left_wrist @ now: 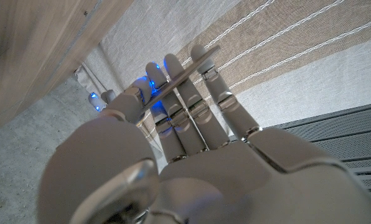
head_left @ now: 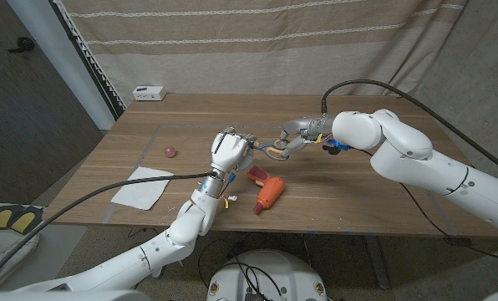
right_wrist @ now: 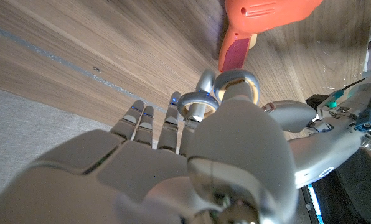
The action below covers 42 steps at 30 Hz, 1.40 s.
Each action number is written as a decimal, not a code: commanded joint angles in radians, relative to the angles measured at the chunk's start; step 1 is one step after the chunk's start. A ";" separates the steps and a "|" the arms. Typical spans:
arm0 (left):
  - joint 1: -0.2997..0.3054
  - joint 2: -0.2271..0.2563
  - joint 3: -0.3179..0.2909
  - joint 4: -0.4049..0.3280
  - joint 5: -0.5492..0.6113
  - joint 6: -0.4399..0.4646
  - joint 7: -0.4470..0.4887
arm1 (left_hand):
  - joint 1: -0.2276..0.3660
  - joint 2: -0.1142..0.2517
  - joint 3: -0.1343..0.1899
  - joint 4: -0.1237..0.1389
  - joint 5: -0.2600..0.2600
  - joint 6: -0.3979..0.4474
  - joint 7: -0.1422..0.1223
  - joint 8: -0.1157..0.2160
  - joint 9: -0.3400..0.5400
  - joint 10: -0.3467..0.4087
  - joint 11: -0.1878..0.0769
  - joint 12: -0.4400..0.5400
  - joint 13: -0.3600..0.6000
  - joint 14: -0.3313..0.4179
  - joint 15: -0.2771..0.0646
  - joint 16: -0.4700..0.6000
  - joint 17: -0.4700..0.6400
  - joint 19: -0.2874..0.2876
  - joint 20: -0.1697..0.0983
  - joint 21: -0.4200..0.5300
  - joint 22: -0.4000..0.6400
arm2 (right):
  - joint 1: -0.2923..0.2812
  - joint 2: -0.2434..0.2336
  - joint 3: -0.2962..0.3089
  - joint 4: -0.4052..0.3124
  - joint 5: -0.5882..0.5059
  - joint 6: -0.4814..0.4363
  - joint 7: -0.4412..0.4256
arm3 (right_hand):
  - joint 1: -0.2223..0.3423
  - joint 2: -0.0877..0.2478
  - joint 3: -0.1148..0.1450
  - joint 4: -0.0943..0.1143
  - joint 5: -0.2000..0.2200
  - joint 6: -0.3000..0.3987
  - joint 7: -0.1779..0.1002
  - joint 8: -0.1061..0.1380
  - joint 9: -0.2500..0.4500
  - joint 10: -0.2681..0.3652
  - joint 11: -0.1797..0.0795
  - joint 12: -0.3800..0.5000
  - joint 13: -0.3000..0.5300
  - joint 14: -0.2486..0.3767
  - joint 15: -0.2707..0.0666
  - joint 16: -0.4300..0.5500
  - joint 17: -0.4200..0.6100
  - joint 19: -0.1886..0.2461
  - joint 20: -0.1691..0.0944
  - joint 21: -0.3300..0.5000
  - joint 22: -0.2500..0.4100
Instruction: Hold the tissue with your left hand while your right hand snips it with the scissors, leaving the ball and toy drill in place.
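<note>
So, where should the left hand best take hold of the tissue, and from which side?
Probably the edge facing the left hand, near a corner. The tissue lies flat on the table, so the hand should come down from above on that side and pinch the edge up. The rest would then hang free for the scissors.

Glossy white arm shells, silver-grey left hand (head_left: 230,151) and right hand (head_left: 297,134) with blue LEDs glowing between fingers, black cables trailing.

both robot hands (head_left: 230,151) (head_left: 292,140) raised, meeting.
</note>
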 commanded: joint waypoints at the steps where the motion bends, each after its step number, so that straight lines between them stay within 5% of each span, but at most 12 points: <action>1: -0.005 -0.007 0.001 0.014 -0.008 -0.004 0.012 | 0.003 0.011 0.007 0.001 0.004 0.003 0.000 -0.001 0.003 0.011 0.002 0.005 0.003 0.009 -0.001 0.004 0.004 -0.008 -0.080 0.006 0.001 | 0.009 0.000 -0.010 0.011 0.015 -0.001 -0.021 | -0.010 0.000 0.012 0.000 -0.013 0.016 -0.002 0.017 0.015 0.019 0.000 -0.003 0.001 0.009 -0.006 -0.001 0.006 0.011 -0.004 0.005 0.001; 42: 0.005 -0.004 -0.002 -0.006 -0.018 -0.009 0.045 | 0.010 0.020 0.010 0.000 0.001 0.025 0.014 0.013 0.012 0.014 0.002 0.003 -0.001 0.009 -0.002 0.003 0.002 -0.008 -0.081 0.013 0.000 | 0.027 -0.015 -0.023 0.008 0.037 -0.018 -0.012 | -0.014 -0.013 0.059 0.005 -0.071 0.019 0.000 0.041 0.000 0.038 0.007 -0.015 0.000 0.011 -0.030 -0.007 0.003 0.016 -0.012 0.001 0.001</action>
